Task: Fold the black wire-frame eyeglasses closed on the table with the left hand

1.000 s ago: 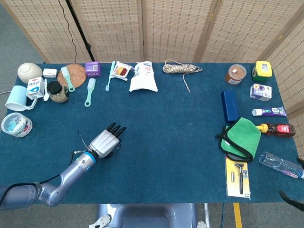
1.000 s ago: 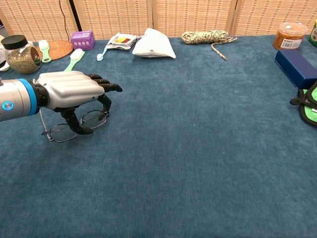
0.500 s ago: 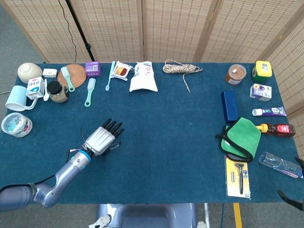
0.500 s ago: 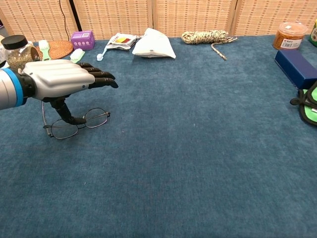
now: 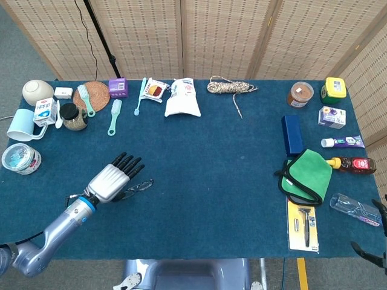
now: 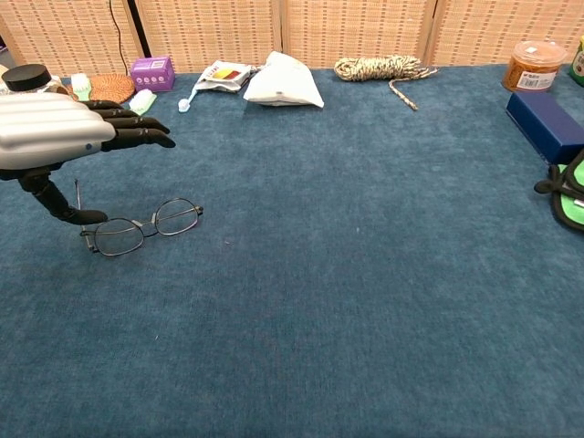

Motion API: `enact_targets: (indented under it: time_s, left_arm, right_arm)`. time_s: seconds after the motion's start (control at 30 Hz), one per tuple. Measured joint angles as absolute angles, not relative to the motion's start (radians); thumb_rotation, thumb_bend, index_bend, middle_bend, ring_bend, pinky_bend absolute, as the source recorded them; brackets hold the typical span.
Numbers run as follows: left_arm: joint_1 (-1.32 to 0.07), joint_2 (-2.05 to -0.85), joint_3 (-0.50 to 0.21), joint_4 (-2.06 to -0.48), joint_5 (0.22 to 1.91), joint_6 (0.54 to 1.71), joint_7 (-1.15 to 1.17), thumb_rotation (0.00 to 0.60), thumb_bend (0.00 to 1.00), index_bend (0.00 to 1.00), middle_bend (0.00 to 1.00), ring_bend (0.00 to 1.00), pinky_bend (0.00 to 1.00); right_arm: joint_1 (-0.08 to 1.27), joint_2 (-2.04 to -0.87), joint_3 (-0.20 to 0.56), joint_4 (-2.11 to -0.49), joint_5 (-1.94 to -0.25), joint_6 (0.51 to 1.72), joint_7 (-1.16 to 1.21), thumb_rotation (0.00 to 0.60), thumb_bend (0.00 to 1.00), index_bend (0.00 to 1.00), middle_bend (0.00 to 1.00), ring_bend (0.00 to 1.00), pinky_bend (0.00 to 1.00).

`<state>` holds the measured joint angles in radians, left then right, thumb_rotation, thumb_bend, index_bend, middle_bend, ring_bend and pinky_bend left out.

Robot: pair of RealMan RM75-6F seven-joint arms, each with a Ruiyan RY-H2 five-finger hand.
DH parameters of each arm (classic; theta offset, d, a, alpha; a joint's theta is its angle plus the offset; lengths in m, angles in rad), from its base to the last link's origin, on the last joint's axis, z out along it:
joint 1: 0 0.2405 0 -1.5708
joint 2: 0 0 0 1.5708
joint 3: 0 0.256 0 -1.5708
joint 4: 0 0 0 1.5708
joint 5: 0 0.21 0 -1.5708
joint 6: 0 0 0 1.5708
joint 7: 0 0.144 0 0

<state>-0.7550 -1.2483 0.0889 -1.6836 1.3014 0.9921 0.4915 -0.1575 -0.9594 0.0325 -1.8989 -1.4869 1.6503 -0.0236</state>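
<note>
- Left hand (image 6: pixel 55 146) has drawn back toward the robot's left over the last second; a second ago it sat low over the eyeglasses (image 6: pixel 144 226), now it hangs above and to the side of them
- Fingers (image 6: pixel 137 132) stretched forward, slightly apart, holding nothing; the thumb points down with its tip close to the outer end of the frame, contact cannot be told from the chest view
- Eyeglasses lie on the blue table (image 6: pixel 365 274), lenses facing up, near the left front area; head view shows them just beside the hand (image 5: pixel 109 181), partly uncovered (image 5: pixel 138 186)
- One temple arm stands up thin behind the left lens, near the thumb; so at least that side looks unfolded; the other temple is too fine to make out
- Frame has shifted only a little across the three moments, same patch of cloth
- Judgement: the fold is not finished; the retreat reads as a release or repositioning before another push on the upright temple
- Right hand not visible in the chest view; only its fingers show at the lower right edge of the head view
</note>
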Motion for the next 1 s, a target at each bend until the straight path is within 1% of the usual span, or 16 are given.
enact_targets:
  time_s: [0.13,0.43,0.73,1.0]
  left_arm:
    - [-0.726,-1.213,0.127,-1.667,1.353,1.000,0.482,0.504,0.27,0.00,0.00,0.00,0.00]
    - [-0.690,-1.224,0.141,-1.585,1.370,0.999,0.481,0.504,0.27,0.00,0.00,0.00,0.00]
    - [-0.685,-1.313,0.114,-1.496,1.367,0.965,0.487,0.505,0.27,0.00,0.00,0.00,0.00]
    - [-0.705,-1.378,0.072,-1.493,1.358,0.935,0.537,0.505,0.27,0.00,0.00,0.00,0.00]
  right_arm:
    - [-0.156,-0.964,0.031,-1.898,-1.490,1.648,-0.023,0.600,0.00,0.12,0.03,0.02,0.15]
    - [-0.157,-0.966,0.028,-1.900,-1.496,1.649,-0.025,0.600,0.00,0.12,0.03,0.02,0.15]
    - [-0.167,-0.962,0.026,-1.904,-1.497,1.664,-0.027,0.600,0.00,0.12,0.03,0.02,0.15]
    - [-0.170,-0.958,0.028,-1.899,-1.488,1.667,-0.017,0.600,0.00,0.12,0.03,0.02,0.15]
